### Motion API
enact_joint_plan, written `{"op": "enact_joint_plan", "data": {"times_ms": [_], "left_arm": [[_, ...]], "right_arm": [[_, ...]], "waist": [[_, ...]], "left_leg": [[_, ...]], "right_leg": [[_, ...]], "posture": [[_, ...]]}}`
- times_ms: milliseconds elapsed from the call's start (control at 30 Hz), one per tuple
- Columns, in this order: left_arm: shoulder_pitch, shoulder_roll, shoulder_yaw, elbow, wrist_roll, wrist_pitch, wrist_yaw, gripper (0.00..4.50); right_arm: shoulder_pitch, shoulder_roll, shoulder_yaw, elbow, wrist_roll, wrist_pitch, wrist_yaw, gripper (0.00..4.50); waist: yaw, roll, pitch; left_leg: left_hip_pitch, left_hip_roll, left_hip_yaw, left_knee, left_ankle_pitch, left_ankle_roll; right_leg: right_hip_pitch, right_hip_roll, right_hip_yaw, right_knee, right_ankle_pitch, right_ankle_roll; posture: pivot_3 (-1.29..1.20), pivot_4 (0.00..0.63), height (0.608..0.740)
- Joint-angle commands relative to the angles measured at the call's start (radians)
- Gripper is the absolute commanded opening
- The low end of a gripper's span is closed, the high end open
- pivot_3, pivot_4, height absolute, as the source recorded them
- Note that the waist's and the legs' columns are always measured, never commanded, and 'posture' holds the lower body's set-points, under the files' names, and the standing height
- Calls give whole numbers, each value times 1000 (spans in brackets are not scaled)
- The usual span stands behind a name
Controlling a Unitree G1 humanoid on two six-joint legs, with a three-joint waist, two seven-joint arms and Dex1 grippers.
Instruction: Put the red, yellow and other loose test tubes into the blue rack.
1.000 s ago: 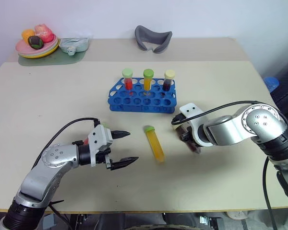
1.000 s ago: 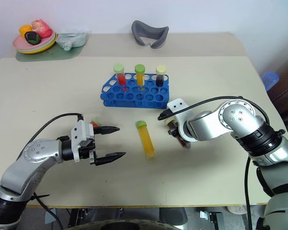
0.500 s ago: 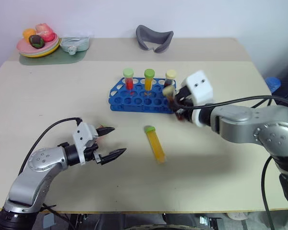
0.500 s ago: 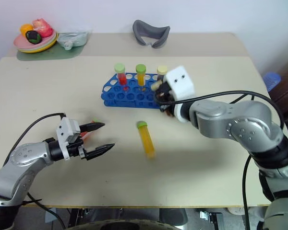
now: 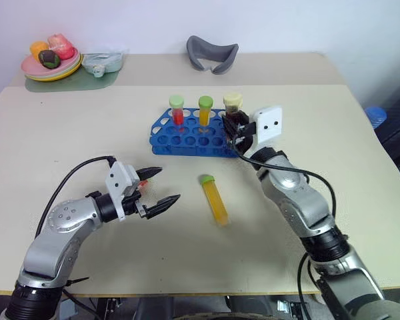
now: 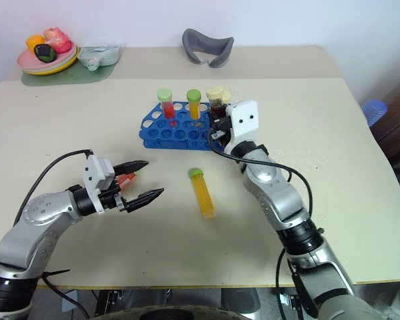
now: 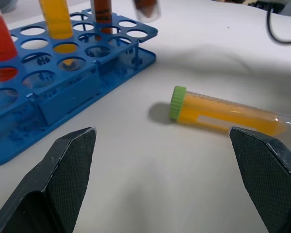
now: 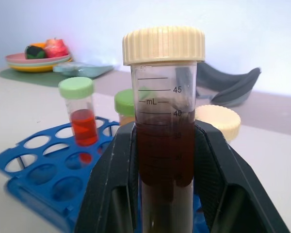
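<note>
The dark brown tube (image 8: 164, 145) stands upright in the right gripper (image 5: 239, 131), its pale-yellow cap (image 8: 163, 44) on top and its long axis vertical; the two black fingers (image 8: 111, 184) are clamped against its sides below the liquid line. In the head views this tube hangs at the right end of the blue rack (image 5: 197, 137), close beside or over its last holes; whether its tip is inside a hole cannot be made out.

Three tubes already stand upright in the rack's back row: a red tube with a green cap (image 5: 177, 110), a yellow-orange one with a green cap (image 5: 205, 111), and, just behind the held tube, another dark one whose pale-yellow cap (image 8: 218, 121) shows in the right wrist view.

One loose yellow-orange tube (image 5: 215, 199) lies flat on the tan table (image 5: 67, 147) in front of the rack, apart from it, with its green cap toward the rack and its pointed tip toward the robot, slanted slightly to the right.

The left gripper (image 5: 157, 189) hovers to the left of that lying tube, its fingers spread wide and holding nothing, pointing toward the tube.

At the far edge of the table sit a grey curved thing (image 5: 212, 52) and a plate of toy fruit (image 5: 51, 61).
</note>
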State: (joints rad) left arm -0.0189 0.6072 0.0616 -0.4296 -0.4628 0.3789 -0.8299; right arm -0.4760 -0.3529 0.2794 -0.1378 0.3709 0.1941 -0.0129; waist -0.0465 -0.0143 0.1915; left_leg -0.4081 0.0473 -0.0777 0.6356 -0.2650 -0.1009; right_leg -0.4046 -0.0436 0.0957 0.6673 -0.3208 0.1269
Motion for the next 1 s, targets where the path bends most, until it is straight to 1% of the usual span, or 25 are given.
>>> {"op": "enact_joint_plan", "data": {"times_ms": [33, 433, 700, 1000], "left_arm": [[-6, 5, 10, -27, -10, -5, 3, 4500], [4, 22, 22, -59, -30, 15, 10, 4500], [-6, 32, 26, -62, -38, 26, 8, 4500], [-10, 38, 24, -59, -43, 25, 5, 4500]], "right_arm": [[-1, 50, -49, 32, -68, -79, 39, 1224], [8, 191, -139, 149, -151, -164, 110, 1224], [29, 231, -172, 190, -197, -211, 139, 1224], [48, 258, -186, 196, -223, -217, 159, 1224]], "waist": [[0, 0, 0], [-2, 0, 0], [-10, 0, 0], [-23, 0, 0]], "left_leg": [[0, 0, 0, 0, 0, 0], [0, 0, 0, 0, 0, 0], [1, 0, 0, 0, 0, 0], [1, 0, 0, 1, 0, -1]], "right_leg": [[0, 0, 0, 0, 0, 0], [0, 0, 0, 1, 0, 0], [0, 0, 0, 2, 0, 0], [0, 0, 0, 4, 0, 0]], "posture": [[0, 150, 740], [0, 150, 740], [0, 150, 740], [0, 150, 740]]}}
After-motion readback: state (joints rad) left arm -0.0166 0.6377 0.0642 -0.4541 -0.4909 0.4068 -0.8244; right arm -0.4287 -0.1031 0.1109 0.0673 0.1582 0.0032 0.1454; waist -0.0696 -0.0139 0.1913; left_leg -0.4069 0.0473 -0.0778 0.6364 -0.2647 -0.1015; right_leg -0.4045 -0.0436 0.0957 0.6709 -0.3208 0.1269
